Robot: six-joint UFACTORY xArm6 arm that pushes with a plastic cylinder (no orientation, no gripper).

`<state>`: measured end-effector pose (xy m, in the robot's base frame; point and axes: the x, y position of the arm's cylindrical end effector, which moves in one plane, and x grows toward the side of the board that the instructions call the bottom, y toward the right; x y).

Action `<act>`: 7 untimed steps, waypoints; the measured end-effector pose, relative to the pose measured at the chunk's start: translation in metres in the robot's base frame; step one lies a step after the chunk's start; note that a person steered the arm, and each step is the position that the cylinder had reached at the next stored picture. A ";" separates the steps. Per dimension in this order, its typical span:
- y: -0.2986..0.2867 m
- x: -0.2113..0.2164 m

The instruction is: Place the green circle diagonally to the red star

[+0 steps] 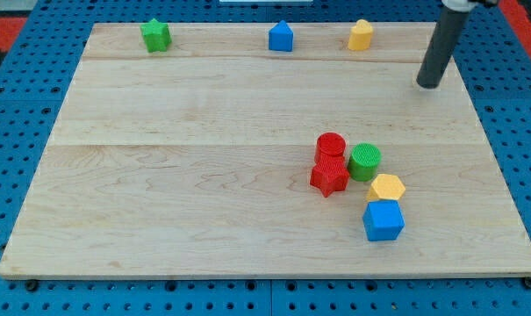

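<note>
The green circle [365, 161] lies right of centre on the wooden board, touching the red circle [331, 146] on its left. The red star [329, 176] sits just below the red circle, down and to the left of the green circle, close to it or touching. My tip [428, 85] is near the view's upper right, well above and to the right of the green circle, apart from every block.
A yellow hexagon [387, 187] and a blue cube [383, 219] lie just below the green circle. Along the top edge stand a green star [155, 35], a blue house-shaped block [281, 37] and a yellow block [361, 35]. The board [160, 175] rests on a blue pegboard.
</note>
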<state>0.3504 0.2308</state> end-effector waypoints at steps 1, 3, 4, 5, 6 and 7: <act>-0.020 0.038; -0.031 0.110; -0.050 0.130; -0.085 0.138; -0.092 0.151; -0.109 0.138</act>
